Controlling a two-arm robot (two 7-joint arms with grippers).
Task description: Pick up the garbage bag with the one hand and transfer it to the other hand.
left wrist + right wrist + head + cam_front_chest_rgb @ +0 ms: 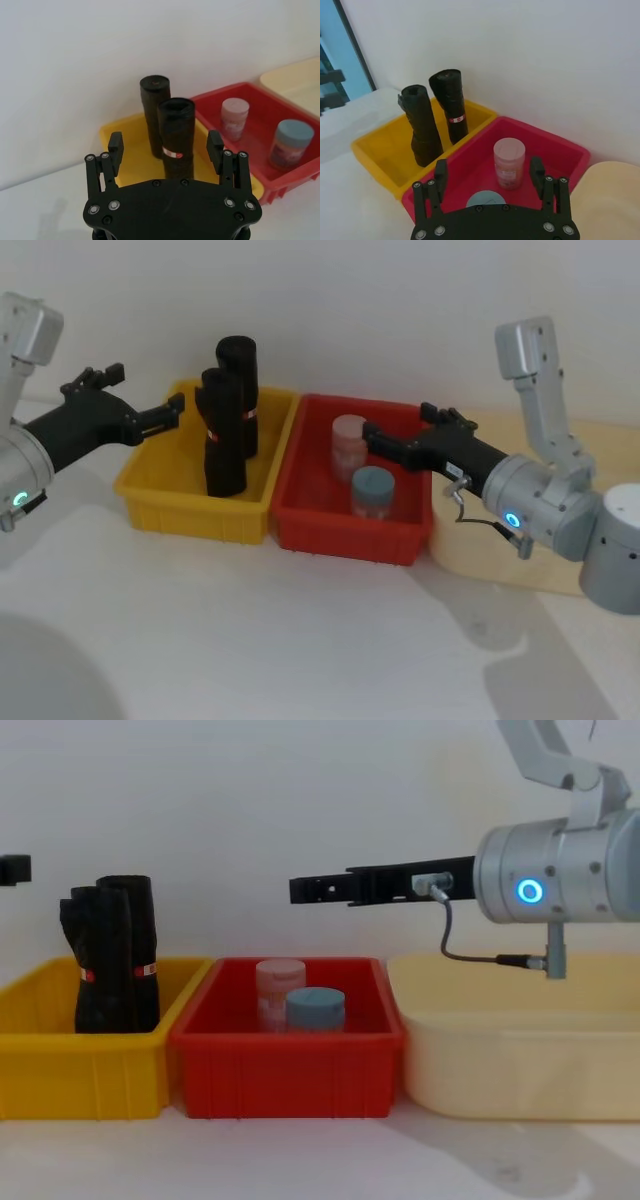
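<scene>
Two tall black garbage bag rolls stand upright in the yellow bin (pixel 150 502). The nearer garbage bag (pixel 224 440) (pixel 176 135) carries a red-and-white label, and the other roll (pixel 240 385) (pixel 154 107) stands just behind it. My left gripper (pixel 175 412) (pixel 165 141), on the teal-ringed arm, hangs open at the bin's left rim, pointing at the nearer roll without touching it. Over the red bin (pixel 300 530), my right gripper (pixel 372 438) (pixel 488 172) (pixel 300 888), on the blue-ringed arm, is open and holds nothing.
The red bin holds a pink jar (pixel 349 443) (pixel 509 162) and a blue-lidded jar (pixel 372 492) (pixel 315 1007). A cream tub (pixel 510 1050) sits to its right. A white wall runs close behind the bins.
</scene>
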